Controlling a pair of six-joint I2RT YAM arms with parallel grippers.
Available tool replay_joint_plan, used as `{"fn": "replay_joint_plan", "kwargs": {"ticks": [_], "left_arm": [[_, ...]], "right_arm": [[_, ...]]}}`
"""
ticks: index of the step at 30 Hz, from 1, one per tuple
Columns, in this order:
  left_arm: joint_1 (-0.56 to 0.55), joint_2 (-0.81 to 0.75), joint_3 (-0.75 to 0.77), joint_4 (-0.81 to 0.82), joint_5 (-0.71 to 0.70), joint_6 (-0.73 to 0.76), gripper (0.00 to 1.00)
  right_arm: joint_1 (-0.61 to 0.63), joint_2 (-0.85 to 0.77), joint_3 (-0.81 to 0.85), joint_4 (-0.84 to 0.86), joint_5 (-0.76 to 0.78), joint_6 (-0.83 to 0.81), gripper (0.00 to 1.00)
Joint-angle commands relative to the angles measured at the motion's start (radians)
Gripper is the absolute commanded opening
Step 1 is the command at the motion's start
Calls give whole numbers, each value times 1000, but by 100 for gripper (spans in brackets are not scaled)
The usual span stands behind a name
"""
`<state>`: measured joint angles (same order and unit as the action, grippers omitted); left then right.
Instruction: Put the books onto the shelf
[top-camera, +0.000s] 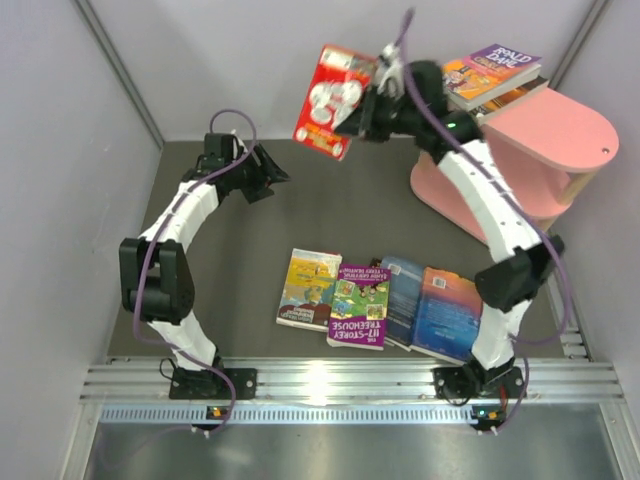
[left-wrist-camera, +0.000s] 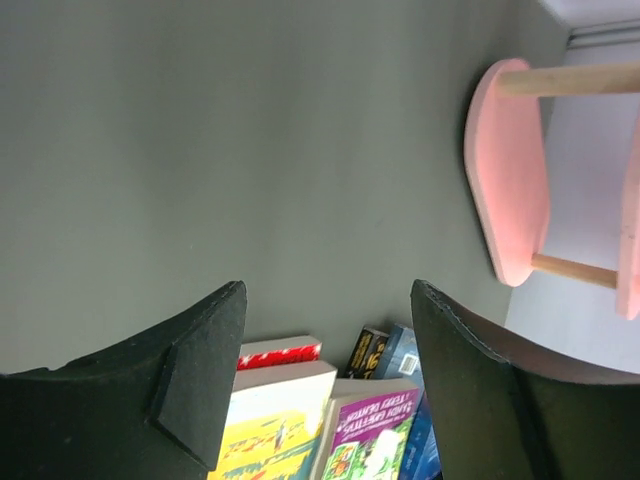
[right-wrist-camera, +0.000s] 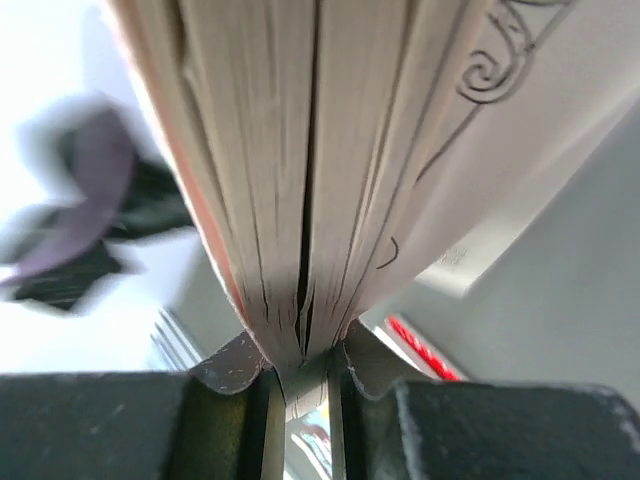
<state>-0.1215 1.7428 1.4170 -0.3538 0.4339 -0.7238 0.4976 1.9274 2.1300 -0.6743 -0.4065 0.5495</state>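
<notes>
From above, the right gripper (top-camera: 372, 108) holds a red book (top-camera: 335, 100) aloft, left of the pink shelf (top-camera: 560, 135), whose top tier carries a purple Roald Dahl book (top-camera: 492, 70). The left gripper (top-camera: 268, 172) hangs over the dark table (top-camera: 330, 200). A yellow book (top-camera: 310, 288), a purple Treehouse book (top-camera: 358, 305) and two blue books (top-camera: 447, 312) lie in a row near the bases. The left wrist view alone shows its fingers (left-wrist-camera: 180, 400) spread wide with nothing between them, that row beneath. The right wrist view shows page edges, pinched tight between its fingers (right-wrist-camera: 230, 370).
</notes>
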Motion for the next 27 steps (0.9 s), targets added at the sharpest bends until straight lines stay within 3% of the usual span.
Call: {"fn": "replay_joint_plan", "kwargs": {"ticks": [1,6,9,12,15,23,27], "left_arm": [[2,-25,-35,-65,-14,46,72],[2,-89,-116,-50,2,38,71],[2,-112,-173,-14,26,20,70],[2,-118,-202,6,43,11,70],[0,-121,-213,15,54,7,69],[0,-123,-239,30,95,6,69],[0,-127,-254,33,106,9,69]], "right_arm": [[-108,-226,114,44,11,4,0],[-287,-381,139,19,-46,101,0],[-479,-453,148,-53,-93,165,0],[-759,-479,168,-161,-233,210,0],[-885,-472,215,-336,-304,153,0],[-1087,-410,237,-720,-394,27,0],[-1174,-386,199,-722,-411,-5,0]]}}
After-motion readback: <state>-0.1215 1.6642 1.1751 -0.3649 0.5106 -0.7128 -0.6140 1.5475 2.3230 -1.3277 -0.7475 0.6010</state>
